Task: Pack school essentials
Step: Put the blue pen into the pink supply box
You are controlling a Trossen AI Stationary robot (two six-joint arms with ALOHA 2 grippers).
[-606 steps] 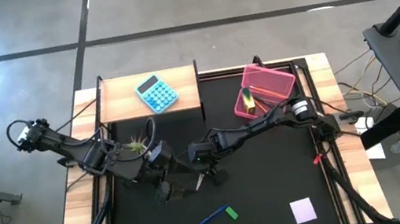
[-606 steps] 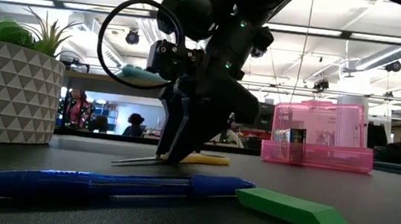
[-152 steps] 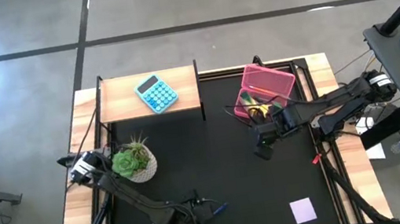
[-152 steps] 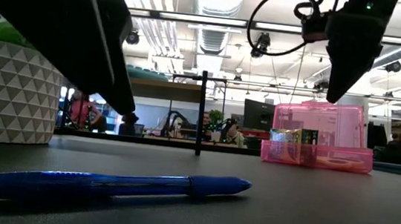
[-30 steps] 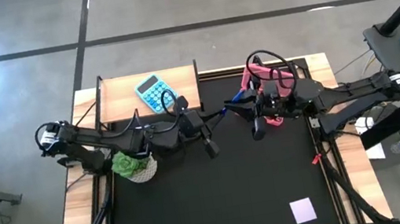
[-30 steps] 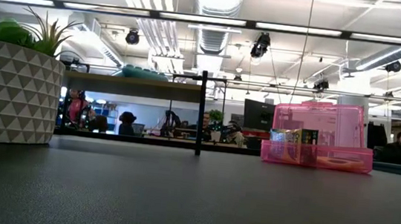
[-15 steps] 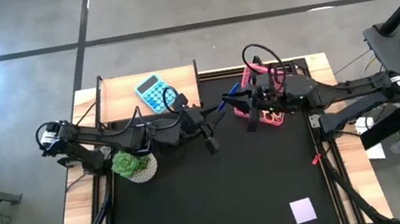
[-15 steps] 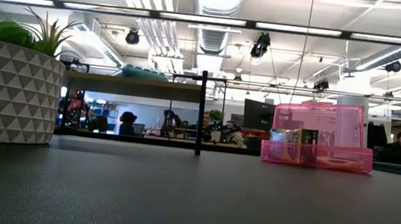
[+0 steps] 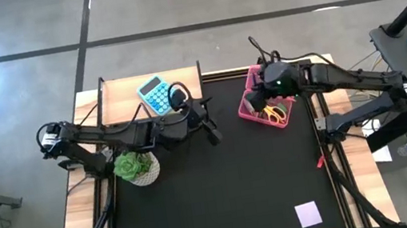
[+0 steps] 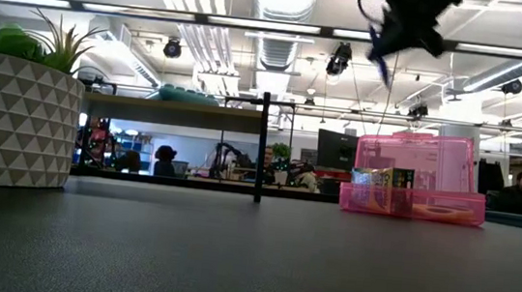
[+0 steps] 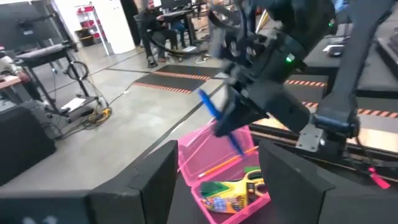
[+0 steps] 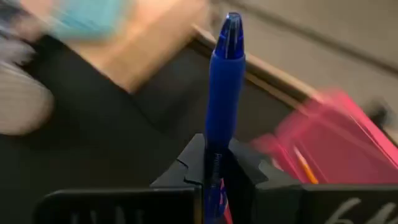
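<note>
My right gripper [image 9: 264, 89] hangs above the open pink box [image 9: 245, 109] at the table's far right, shut on the blue pen [image 11: 221, 121]. In the box lie yellow-handled scissors [image 9: 273, 112], a small yellow box [image 11: 227, 202], a green eraser [image 11: 251, 169] and an orange pencil [image 11: 224, 164]. My left gripper [image 9: 213, 133] stands open in mid-table, left of the box, with nothing between its fingers [image 11: 155, 180]. The lilac note pad [image 9: 308, 213] lies flat near the front right corner. My right gripper pinches the blue pen's barrel [image 12: 217, 146] between its two fingers. The pen lies across the fingers, and sticks out on both sides of them. It is lifted clear, slanting downward [image 10: 380, 53] above the pink box.
A blue calculator [image 9: 159, 95] lies on a wooden shelf [image 9: 185, 100] at the far left. A potted plant [image 9: 134, 166] in a white pot stands beside my left arm. The black mat [image 9: 224, 200] between the arms and the near edge is free apart from the note pad.
The pen reached between both grippers a second ago; now only my right gripper has it. My right gripper has carried it toward the table's right and far edge, up over the pink box. My left gripper has stayed near mid-table.
</note>
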